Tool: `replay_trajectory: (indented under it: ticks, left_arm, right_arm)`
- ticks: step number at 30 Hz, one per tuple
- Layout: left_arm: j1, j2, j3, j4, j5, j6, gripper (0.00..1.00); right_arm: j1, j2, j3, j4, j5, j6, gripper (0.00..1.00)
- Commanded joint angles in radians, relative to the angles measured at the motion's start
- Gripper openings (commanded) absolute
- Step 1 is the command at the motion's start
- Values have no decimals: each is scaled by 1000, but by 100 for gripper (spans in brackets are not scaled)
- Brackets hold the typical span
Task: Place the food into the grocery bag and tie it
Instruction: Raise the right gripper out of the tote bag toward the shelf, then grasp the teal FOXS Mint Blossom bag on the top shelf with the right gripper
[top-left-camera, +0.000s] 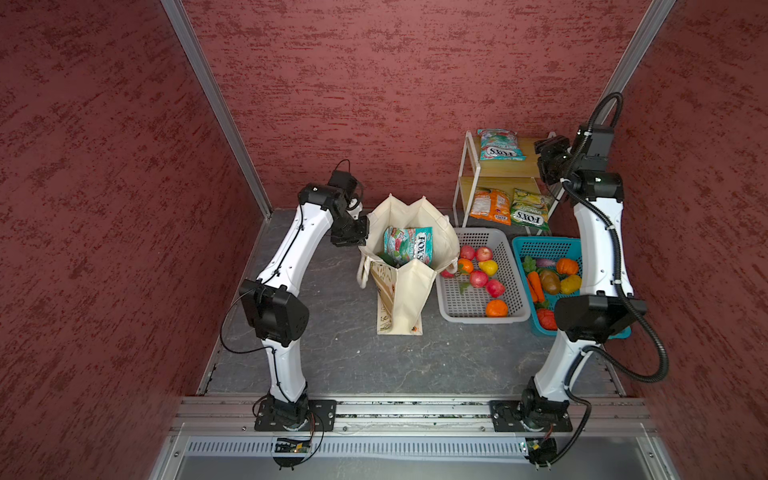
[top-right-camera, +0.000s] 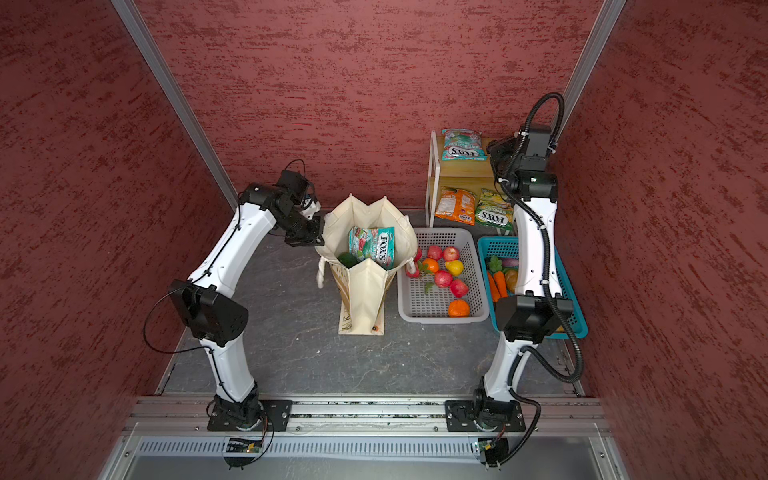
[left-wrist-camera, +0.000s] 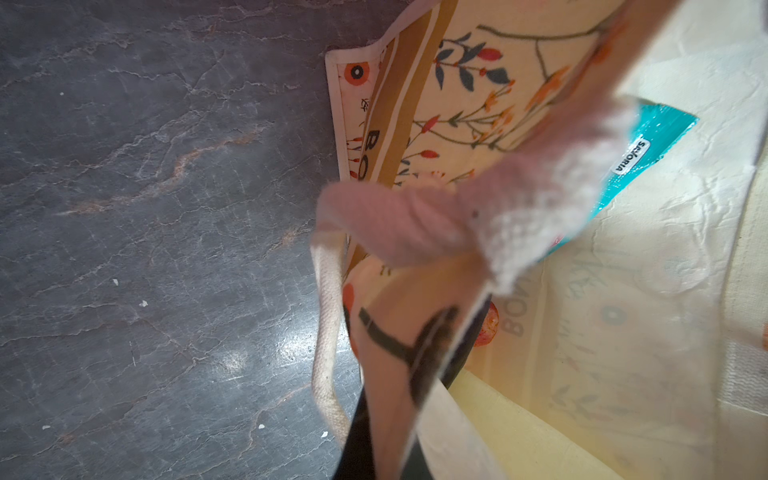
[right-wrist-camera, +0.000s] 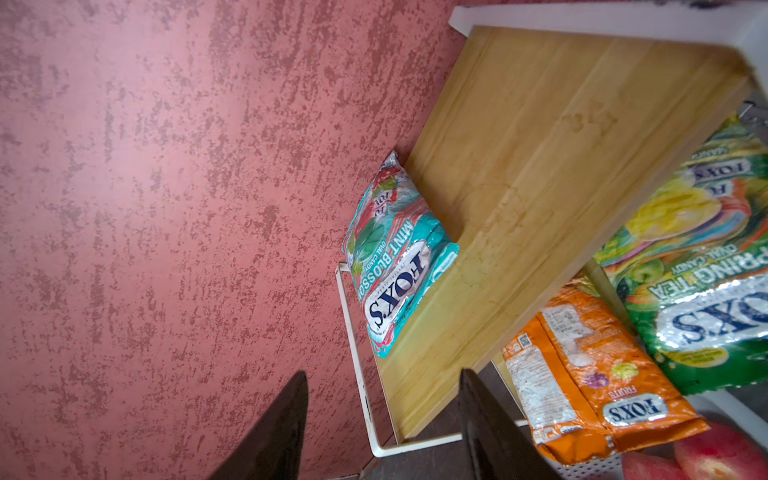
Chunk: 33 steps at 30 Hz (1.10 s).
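You have a cream canvas tote (top-left-camera: 409, 291) printed with orange-red flowers, slate-blue leaves and thin dark stems, crossed by a tan band (left-wrist-camera: 411, 104) with dark lettering. Inside the tote sit a teal-and-red foil FOX'S packet (top-left-camera: 409, 246) with a white logo patch and a dark green vegetable (top-right-camera: 347, 259). Beside the tote, a pale grey perforated plastic basket (top-left-camera: 465, 303) carries small red apples (top-left-camera: 478, 279), round oranges (top-left-camera: 496, 308) and a yellow fruit (top-left-camera: 489, 267). Under the tote, the dark grey tabletop (top-left-camera: 332, 357) shows pale marble veins.
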Motion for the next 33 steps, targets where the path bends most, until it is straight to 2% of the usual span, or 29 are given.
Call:
replay_trajectory:
  ticks: [1, 19, 33]
  left_arm:
    - [-1, -13, -7, 41, 4, -9, 2]
    - [1, -5, -10, 58, 2, -19, 2]
    - [10, 12, 1, 56, 7, -19, 2]
  right_arm:
    - [1, 26, -1, 43, -29, 76, 59]
    - [1, 141, 72, 67, -60, 167, 63]
    - [1, 219, 119, 93, -54, 218, 59]
